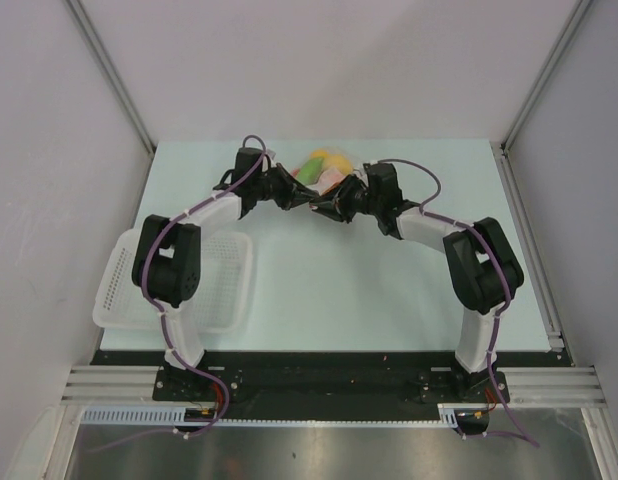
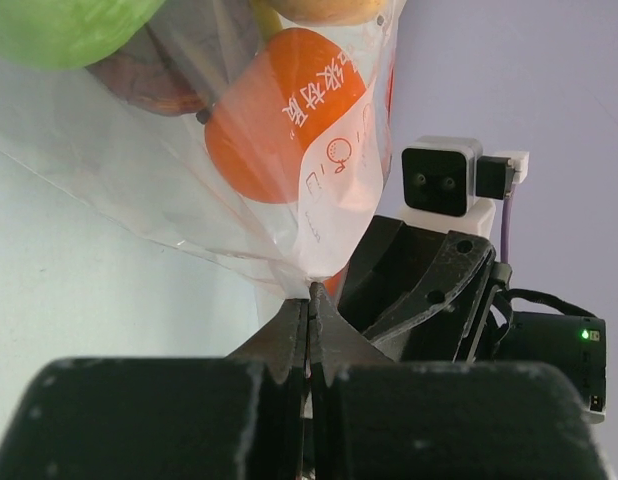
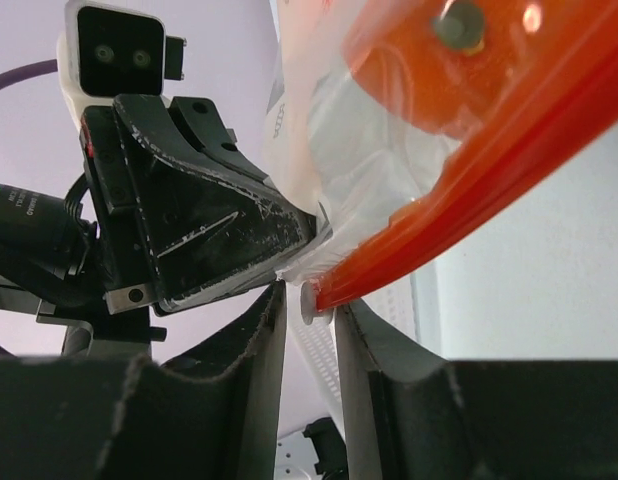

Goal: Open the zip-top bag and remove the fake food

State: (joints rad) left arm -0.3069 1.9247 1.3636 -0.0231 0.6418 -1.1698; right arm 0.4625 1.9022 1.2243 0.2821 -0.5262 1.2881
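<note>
The zip-top bag (image 1: 325, 168) is held by my left gripper at the far middle of the table. It holds fake food: yellow, green and peach pieces show in the top view, and an orange piece (image 2: 274, 120) and a green piece (image 2: 69, 30) in the left wrist view. My left gripper (image 1: 297, 192) (image 2: 311, 292) is shut on a corner of the clear plastic. My right gripper (image 1: 324, 207) (image 3: 311, 300) has its jaws narrowly apart, closing around the end of the red-orange zip strip (image 3: 469, 190) with its white tab. The two grippers almost touch.
A white mesh basket (image 1: 229, 290) stands at the near left, under the left arm's elbow. Grey walls enclose the table on the left, the right and at the back. A metal rail (image 1: 529, 250) runs along the right edge.
</note>
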